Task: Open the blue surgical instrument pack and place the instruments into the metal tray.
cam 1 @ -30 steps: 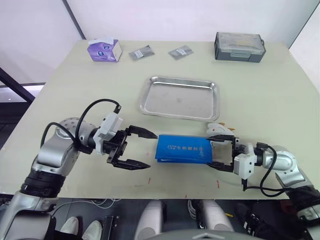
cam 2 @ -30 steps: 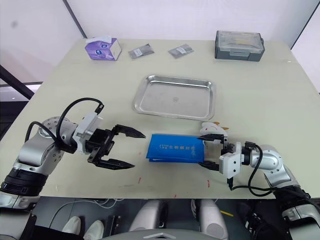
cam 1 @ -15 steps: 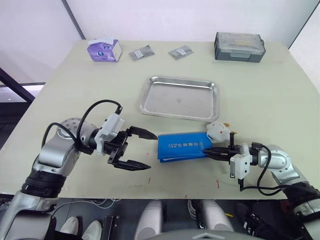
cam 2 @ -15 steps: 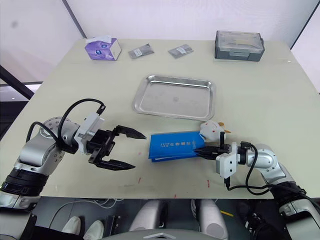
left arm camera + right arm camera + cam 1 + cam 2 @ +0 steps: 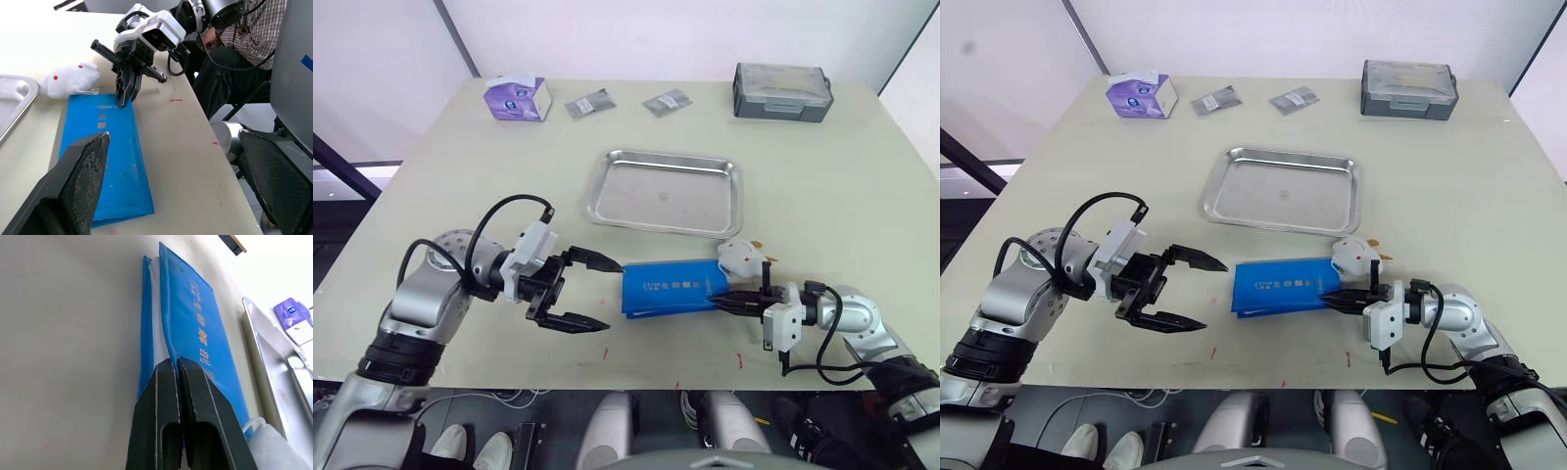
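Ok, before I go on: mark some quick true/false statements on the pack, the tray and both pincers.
1. The right pincer is shut on the blue surgical instrument pack. True.
2. The left pincer grips the pack. False: it is open, beside the pack's other end.
3. Instruments already lie in the metal tray. False: it is empty.
4. A small white plush toy lies beside the pack. True.

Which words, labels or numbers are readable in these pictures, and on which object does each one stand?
blue surgical instrument pack: one row of printed characters on its top face, too blurred to quote.
purple tissue box: print too small to read.
grey foil packets and grey lidded box: no text readable.
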You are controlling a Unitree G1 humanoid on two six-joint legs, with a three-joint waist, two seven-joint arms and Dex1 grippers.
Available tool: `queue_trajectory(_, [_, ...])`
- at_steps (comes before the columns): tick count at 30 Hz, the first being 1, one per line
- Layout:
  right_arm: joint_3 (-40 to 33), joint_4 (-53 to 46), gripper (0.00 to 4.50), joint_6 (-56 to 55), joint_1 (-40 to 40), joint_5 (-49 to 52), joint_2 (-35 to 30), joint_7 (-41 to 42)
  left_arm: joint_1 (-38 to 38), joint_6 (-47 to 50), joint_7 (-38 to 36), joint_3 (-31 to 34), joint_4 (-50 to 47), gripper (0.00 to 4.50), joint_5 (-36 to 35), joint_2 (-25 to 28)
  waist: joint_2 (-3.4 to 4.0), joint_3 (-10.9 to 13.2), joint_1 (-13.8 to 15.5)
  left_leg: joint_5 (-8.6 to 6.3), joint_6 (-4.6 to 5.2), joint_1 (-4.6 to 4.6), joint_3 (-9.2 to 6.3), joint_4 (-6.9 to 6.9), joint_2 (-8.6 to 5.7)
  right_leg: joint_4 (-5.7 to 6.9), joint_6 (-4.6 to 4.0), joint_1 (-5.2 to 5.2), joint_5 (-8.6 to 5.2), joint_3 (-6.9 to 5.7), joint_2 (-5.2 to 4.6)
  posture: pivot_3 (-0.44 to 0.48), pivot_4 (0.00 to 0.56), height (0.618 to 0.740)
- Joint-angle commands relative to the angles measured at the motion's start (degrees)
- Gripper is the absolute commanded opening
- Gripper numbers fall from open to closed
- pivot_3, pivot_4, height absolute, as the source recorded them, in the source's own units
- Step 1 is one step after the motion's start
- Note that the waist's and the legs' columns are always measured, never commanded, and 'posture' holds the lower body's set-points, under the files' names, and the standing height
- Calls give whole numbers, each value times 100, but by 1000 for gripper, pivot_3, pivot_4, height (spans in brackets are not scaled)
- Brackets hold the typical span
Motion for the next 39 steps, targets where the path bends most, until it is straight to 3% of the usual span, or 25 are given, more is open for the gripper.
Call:
queue_trajectory(1, [39,-1120,57,1437,371,1337,-241,526,-70,-79,-276,70,-7,4500,-30,-1,0,0,2,0,0,0,0,0,1,0,0,0,0,0,0,0,150,738])
queue_trajectory(6, [-234,-2590,57,3727,775,2789,-783,758,-120,-3,-276,84,-41,4500,-136,-23,4,3,7,0,1,-2,-5,0,4,0,0,0,0,-2,-1,0,150,738])
queue_trajectory(15, [-979,-3115,57,6074,626,3943,-806,502,-237,166,-276,79,-117,4500,-305,-101,1,4,15,-1,1,-6,-6,1,-3,-3,0,0,0,-7,0,0,150,738])
queue_trajectory(23, [-1094,-2872,57,6394,246,3599,-537,657,-296,101,-276,-9,37,4500,-121,-332,1,5,11,-1,1,-7,-5,1,-5,-4,0,-1,0,-7,1,0,150,738])
queue_trajectory(33, [-1106,-2638,57,7358,-154,3606,-644,1566,-622,-166,-276,-101,609,4500,-19,-531,0,5,13,-1,1,-9,-7,1,-7,-6,0,-1,0,-10,1,0,150,738])
queue_trajectory(39, [-1159,-2418,57,7407,-222,3305,-466,1548,-501,-240,-276,-270,539,4500,11,-622,1,5,4,-1,1,-9,-7,1,-7,-4,0,-2,0,-10,1,0,150,738])
